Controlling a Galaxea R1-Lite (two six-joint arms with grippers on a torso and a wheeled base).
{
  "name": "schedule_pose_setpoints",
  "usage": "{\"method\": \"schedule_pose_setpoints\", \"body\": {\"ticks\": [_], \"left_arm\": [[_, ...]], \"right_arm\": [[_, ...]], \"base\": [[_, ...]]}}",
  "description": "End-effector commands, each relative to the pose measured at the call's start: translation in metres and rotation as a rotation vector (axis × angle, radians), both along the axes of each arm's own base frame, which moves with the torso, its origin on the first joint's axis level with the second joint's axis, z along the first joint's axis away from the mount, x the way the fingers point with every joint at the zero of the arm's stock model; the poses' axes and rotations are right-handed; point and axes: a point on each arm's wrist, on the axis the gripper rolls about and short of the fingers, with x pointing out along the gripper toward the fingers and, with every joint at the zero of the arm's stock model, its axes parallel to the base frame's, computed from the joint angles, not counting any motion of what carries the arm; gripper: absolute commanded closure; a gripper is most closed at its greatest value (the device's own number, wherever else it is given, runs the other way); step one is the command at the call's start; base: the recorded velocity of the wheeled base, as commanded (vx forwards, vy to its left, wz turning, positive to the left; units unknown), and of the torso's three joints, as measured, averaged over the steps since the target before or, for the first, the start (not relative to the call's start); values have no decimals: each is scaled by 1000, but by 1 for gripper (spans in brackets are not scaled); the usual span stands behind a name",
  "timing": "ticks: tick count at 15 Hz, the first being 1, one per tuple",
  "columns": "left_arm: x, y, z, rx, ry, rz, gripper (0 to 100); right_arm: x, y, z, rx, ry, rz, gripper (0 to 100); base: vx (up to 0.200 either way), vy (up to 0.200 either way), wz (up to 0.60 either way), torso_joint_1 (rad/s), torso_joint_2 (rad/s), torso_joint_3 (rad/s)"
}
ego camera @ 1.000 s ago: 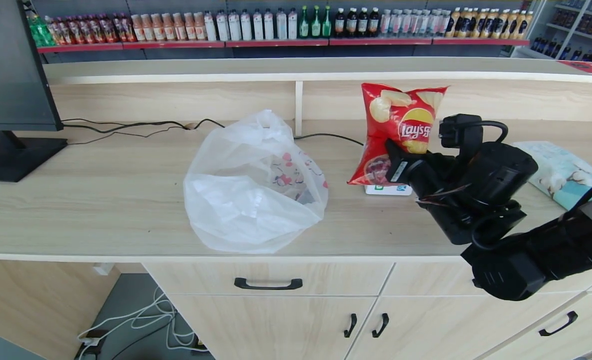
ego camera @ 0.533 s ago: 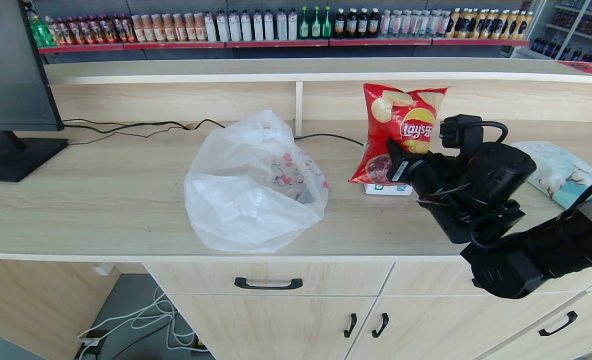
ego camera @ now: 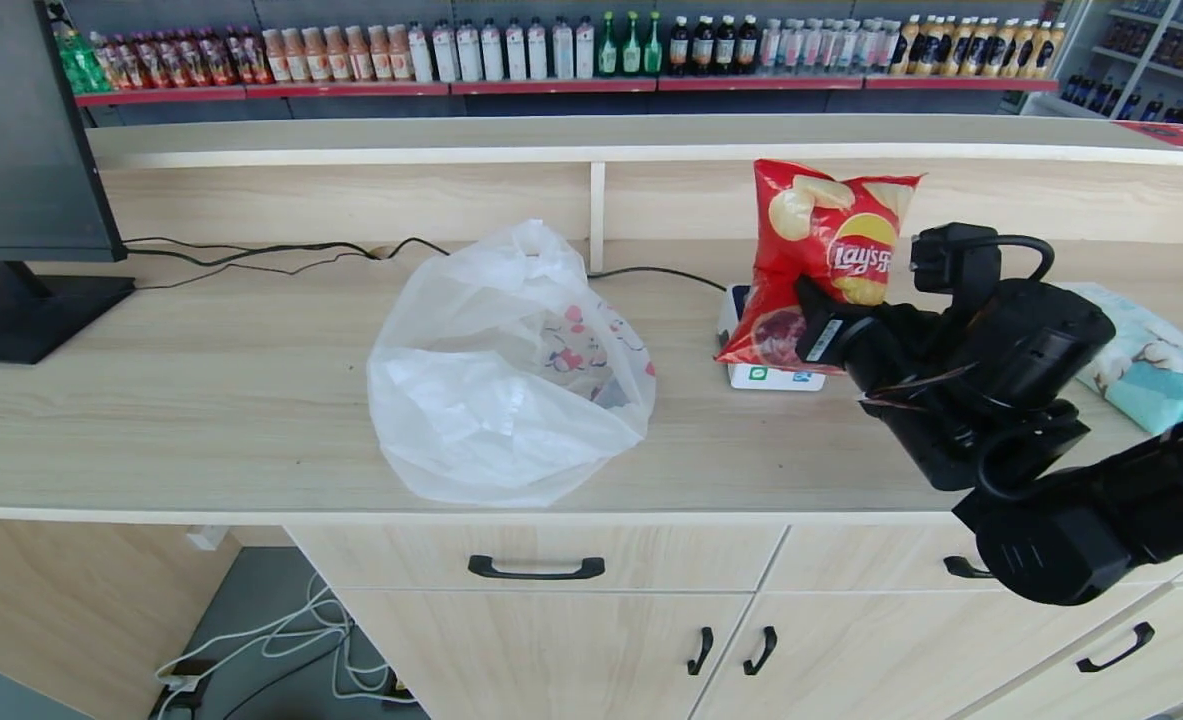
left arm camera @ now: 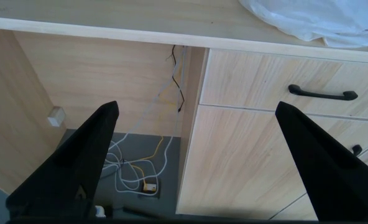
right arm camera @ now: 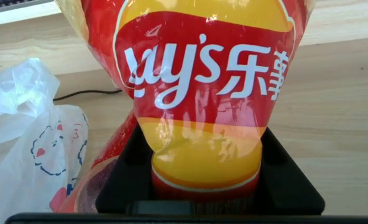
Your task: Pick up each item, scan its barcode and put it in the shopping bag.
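Note:
A red chip bag (ego camera: 819,262) stands upright in my right gripper (ego camera: 823,322), whose fingers are shut on its lower part, just above the small white barcode scanner (ego camera: 763,372) on the counter. In the right wrist view the chip bag (right arm camera: 206,93) is pinched between the black fingers (right arm camera: 289,180). The white plastic shopping bag (ego camera: 506,370) sits crumpled on the counter to the left of the scanner; a corner of the shopping bag (left arm camera: 314,22) lies just short of the counter edge. My left gripper (left arm camera: 196,162) hangs open a little above counter height, in front of the cabinet.
A light blue tissue pack (ego camera: 1141,355) lies at the counter's right end. A black monitor (ego camera: 21,180) stands at the far left, with cables (ego camera: 271,255) running along the back. A raised wooden ledge (ego camera: 591,150) borders the rear. Drawers with black handles (ego camera: 536,570) sit below.
My right gripper has carried the chip bag slightly to the right and up, uncovering more of the scanner. The shopping bag has stayed put.

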Motion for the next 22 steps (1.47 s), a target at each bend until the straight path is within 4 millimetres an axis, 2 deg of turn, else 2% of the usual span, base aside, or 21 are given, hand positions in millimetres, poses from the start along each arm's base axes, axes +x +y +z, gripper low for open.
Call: {"method": "schedule_pose_setpoints", "body": {"ticks": [1,7,11,14,18,22], "left_arm": [[0,0,0,0,-1,1,0],[0,0,0,-2,-1,1,0],[0,0,0,-2,-1,1,0],[0,0,0,-2,-1,1,0],[0,0,0,-2,-1,1,0],[0,0,0,0,-1,1,0]], "right_arm": [[-13,-5,11,8,-23,3,100],[-34,-14,30,28,-70,6,100],[-67,-23,46,31,-113,54,100],[-83,-19,51,28,-130,110,100],[-90,-22,48,17,-129,127,100],[-91,-22,47,14,-128,129,100]], "base": [[0,0,0,0,0,0],[0,0,0,0,0,0],[0,0,0,0,0,0],[0,0,0,0,0,0],[-200,0,0,11,8,-1],[0,50,0,-3,-2,1]]}}
